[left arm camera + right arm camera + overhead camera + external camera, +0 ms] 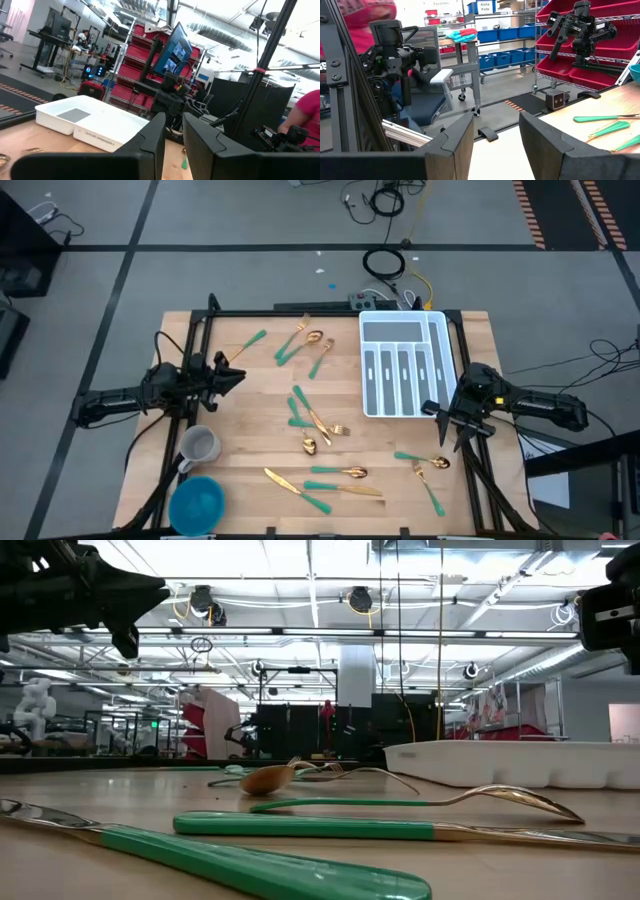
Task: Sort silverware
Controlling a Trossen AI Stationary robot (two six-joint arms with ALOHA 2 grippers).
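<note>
The gold-headed, teal-handled silverware [322, 422] lies scattered on the wooden counter [240, 442] left of the white compartmented tray [405, 365], light, stiff, slippery, likely best pinched mid-handle; left gripper [236, 376] narrow, right gripper [452, 430] wide, both empty.

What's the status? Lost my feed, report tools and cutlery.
Left tool and right tool both open, empty, raised above the table. Cutlery scattered on the table, none held. White tray empty. Nothing in the way.
</note>
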